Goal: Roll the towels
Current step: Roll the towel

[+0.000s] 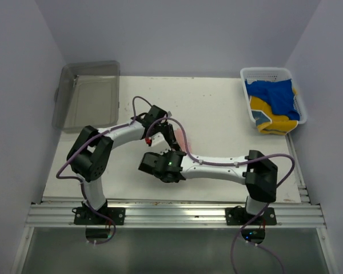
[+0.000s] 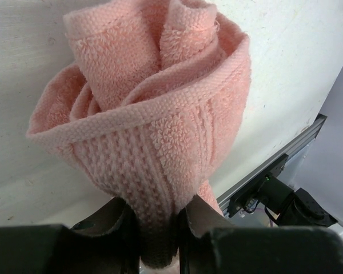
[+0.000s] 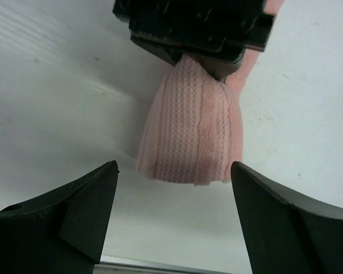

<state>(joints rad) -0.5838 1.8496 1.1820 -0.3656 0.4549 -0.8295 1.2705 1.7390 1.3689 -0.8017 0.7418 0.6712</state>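
Observation:
A pink towel (image 2: 154,108), rolled into a loose bundle, hangs from my left gripper (image 2: 157,228), which is shut on its edge. In the top view the left gripper (image 1: 170,136) is at the table's middle and only a sliver of the pink towel (image 1: 190,150) shows. My right gripper (image 3: 174,188) is open and empty, its fingers (image 3: 86,200) wide apart just in front of the hanging towel (image 3: 188,137). In the top view the right gripper (image 1: 151,162) sits just near of the left one.
A white basket (image 1: 248,111) at the back right holds blue and yellow towels (image 1: 277,100). A clear plastic bin (image 1: 88,94) stands at the back left. The table's near edge has a metal rail (image 1: 177,214).

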